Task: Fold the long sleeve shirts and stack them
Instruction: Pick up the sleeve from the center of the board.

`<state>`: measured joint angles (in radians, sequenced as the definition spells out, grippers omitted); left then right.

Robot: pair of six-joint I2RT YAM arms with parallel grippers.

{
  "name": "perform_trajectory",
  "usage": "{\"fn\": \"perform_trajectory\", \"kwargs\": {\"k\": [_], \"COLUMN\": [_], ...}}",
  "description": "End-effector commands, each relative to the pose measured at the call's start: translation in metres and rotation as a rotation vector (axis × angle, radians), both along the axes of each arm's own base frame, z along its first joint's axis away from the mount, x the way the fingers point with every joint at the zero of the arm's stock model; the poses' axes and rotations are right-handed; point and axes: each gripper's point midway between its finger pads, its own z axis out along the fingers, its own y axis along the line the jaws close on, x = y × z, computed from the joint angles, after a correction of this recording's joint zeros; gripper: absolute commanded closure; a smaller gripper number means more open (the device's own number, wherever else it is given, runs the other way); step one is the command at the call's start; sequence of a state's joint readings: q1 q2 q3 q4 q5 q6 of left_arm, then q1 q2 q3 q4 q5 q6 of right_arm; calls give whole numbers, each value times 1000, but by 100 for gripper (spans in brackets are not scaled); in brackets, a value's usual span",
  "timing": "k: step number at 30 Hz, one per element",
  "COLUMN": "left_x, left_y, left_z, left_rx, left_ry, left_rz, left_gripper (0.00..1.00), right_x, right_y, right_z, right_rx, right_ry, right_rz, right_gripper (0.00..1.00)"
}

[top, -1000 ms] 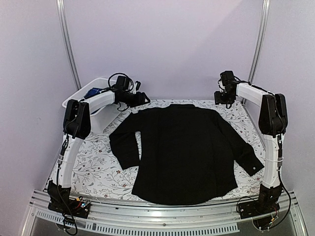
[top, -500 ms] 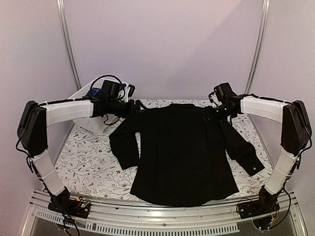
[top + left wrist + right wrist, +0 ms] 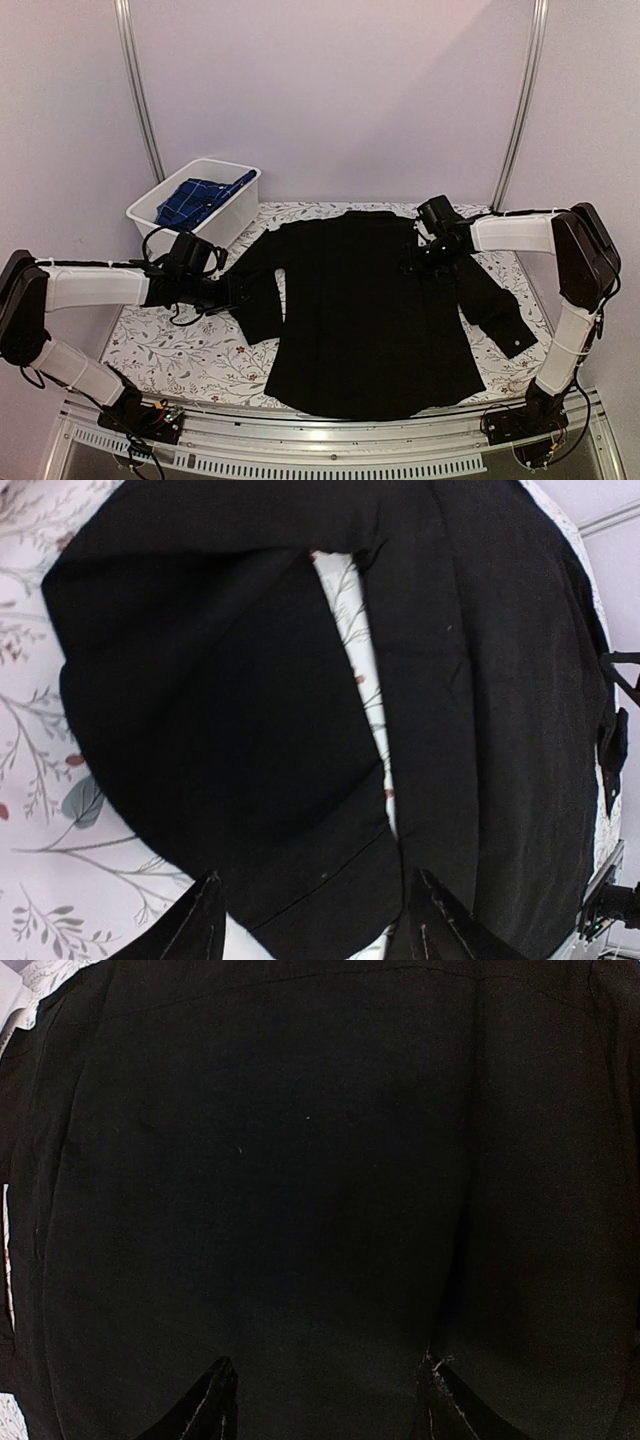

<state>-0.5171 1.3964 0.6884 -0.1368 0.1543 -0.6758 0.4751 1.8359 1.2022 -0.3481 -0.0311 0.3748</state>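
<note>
The black shirt (image 3: 370,310) lies spread flat on the flowered table (image 3: 190,345), collar at the far side, sleeves out to both sides. My left gripper (image 3: 234,291) is open and low at the left sleeve. In the left wrist view the sleeve's cuff end (image 3: 300,880) lies between my open fingers (image 3: 205,925), and the left gripper (image 3: 318,928) holds nothing. My right gripper (image 3: 416,257) is open over the shirt's right shoulder. The right wrist view shows only black cloth (image 3: 300,1160) in front of the open gripper (image 3: 325,1405). The blue plaid shirt (image 3: 195,197) lies in the tub.
The white plastic tub (image 3: 240,208) stands at the back left corner, beyond the left arm. The right sleeve runs down to a cuff (image 3: 515,340) near the table's right edge. Metal posts rise at both back corners.
My left arm has swung from the tub down and toward the near side to the left sleeve. My right gripper has come in lower over the right shoulder. The shirt's right side has shifted a little.
</note>
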Motion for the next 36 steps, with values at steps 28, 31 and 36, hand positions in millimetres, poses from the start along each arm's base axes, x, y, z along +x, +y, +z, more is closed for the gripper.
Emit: {"fn": "perform_trajectory", "kwargs": {"k": [28,31,36], "left_x": [-18,-14,-10], "left_y": [-18,-29,-41], "left_z": [-29,4,46], "left_rx": [132,77,15], "left_ry": [-31,-101,-155], "left_rz": [21,-24,-64], "left_gripper": [95,100,100], "right_x": [-66,-85,-113], "right_y": [201,234,279], "right_z": [41,52,68], "right_rx": [-14,5,49], "right_ry": [-191,-253,-345], "right_rz": [364,456,598], "right_gripper": [41,41,39]}}
